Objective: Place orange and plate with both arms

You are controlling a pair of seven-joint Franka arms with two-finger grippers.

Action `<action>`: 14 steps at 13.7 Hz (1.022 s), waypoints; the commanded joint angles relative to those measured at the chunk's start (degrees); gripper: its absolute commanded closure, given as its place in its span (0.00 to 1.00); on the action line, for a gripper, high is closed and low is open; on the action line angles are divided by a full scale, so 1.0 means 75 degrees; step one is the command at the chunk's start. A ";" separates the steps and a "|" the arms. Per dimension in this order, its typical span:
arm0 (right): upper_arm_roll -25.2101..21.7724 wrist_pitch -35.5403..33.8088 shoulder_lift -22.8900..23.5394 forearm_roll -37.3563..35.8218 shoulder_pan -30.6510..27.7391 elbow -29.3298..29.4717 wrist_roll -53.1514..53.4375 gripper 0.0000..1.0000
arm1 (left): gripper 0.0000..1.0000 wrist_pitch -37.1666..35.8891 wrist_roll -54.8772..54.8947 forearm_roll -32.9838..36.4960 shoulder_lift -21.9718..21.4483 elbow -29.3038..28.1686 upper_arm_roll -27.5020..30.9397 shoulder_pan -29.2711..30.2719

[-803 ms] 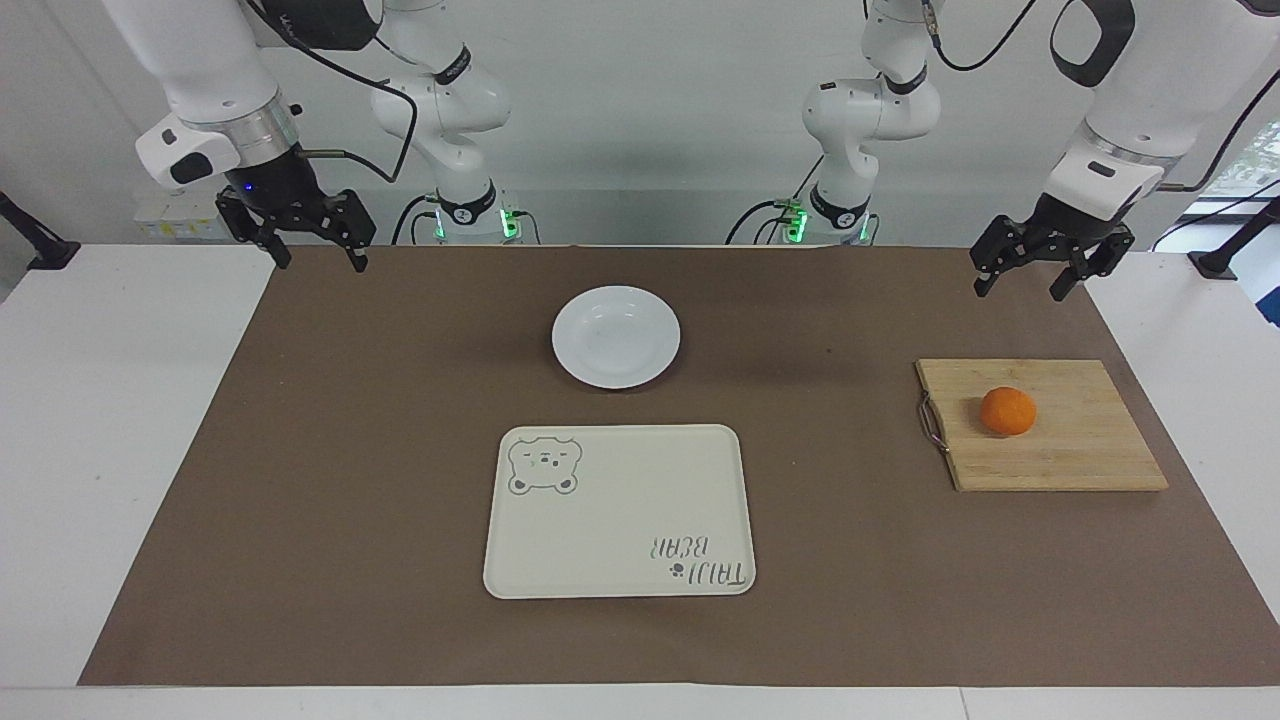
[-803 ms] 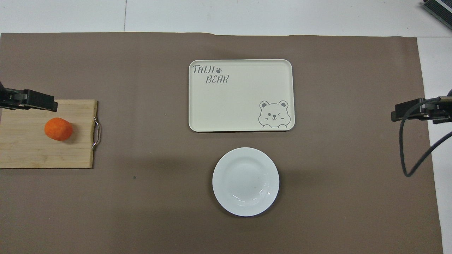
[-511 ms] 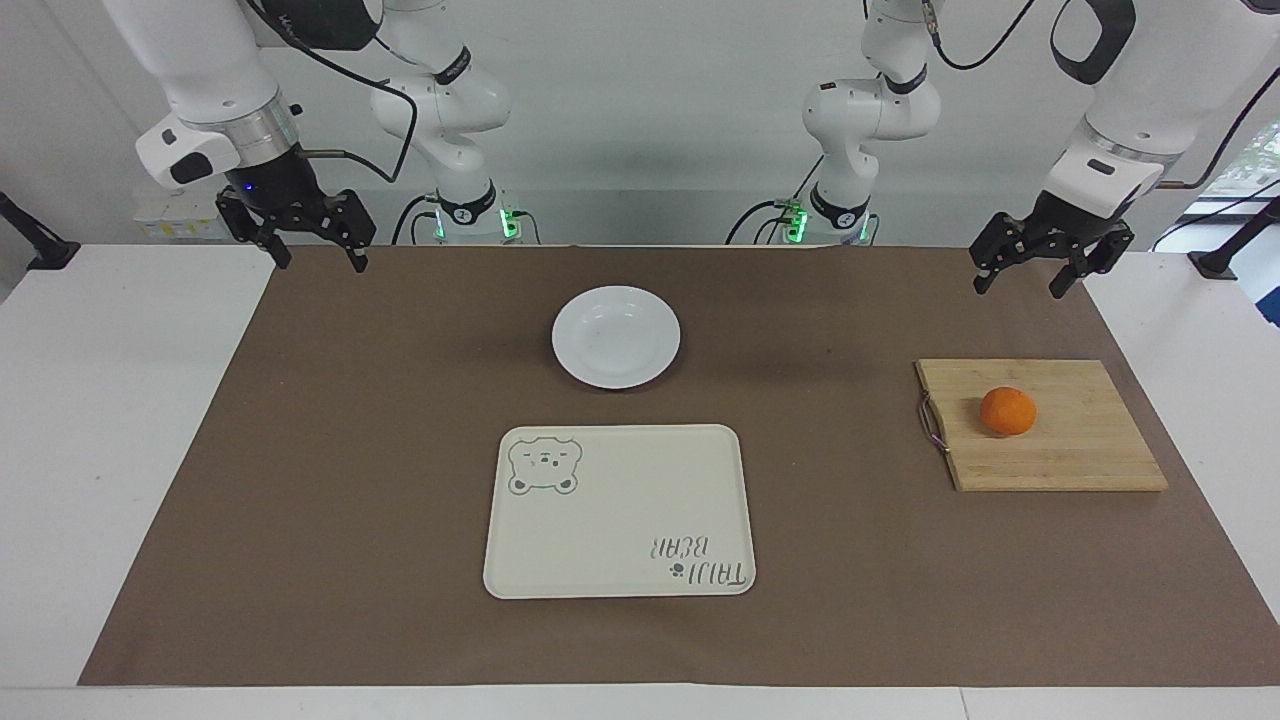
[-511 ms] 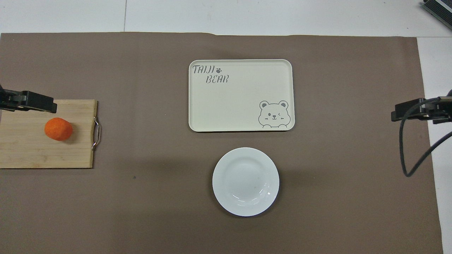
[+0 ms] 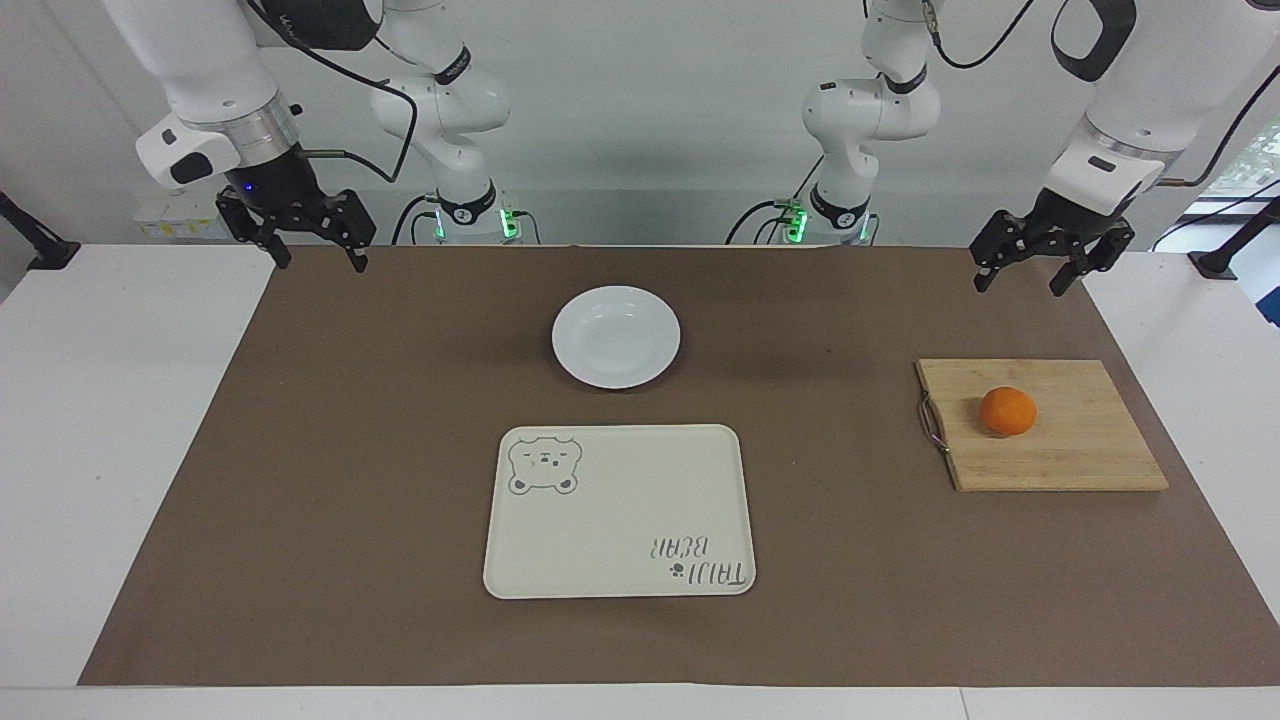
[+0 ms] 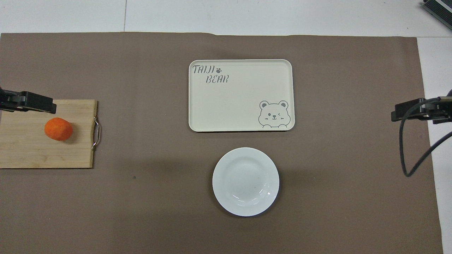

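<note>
The orange (image 5: pixel 1007 411) (image 6: pixel 58 129) lies on a wooden cutting board (image 5: pixel 1070 455) (image 6: pixel 24 155) toward the left arm's end of the table. The white plate (image 5: pixel 616 337) (image 6: pixel 245 181) sits empty on the brown mat at mid-table, nearer to the robots than the cream bear tray (image 5: pixel 620 510) (image 6: pixel 241 95). My left gripper (image 5: pixel 1018 288) hangs open in the air over the board, holding nothing. My right gripper (image 5: pixel 320 262) hangs open and empty over the mat at the right arm's end, well away from the plate.
The brown mat (image 5: pixel 350 450) covers most of the white table. The board has a metal handle (image 5: pixel 932 424) on the edge that faces the tray. A loose black cable (image 6: pixel 411 148) hangs from the right arm.
My left gripper has stayed still above the board. The right arm, orange, plate and tray have not moved.
</note>
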 commanded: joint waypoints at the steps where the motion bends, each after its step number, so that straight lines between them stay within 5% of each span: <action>1: 0.0031 -0.0003 -0.0145 -0.0044 -0.0037 -0.0137 -0.0122 0.00 | 0.00 -0.0098 0.0048 0.0098 -0.0192 -0.0166 -0.0001 -0.0014; 14: 0.0031 -0.0003 -0.0156 -0.0044 -0.0037 -0.0137 -0.0121 0.00 | 0.00 -0.0462 0.0235 0.0087 -0.0216 -0.0177 -0.0036 0.0010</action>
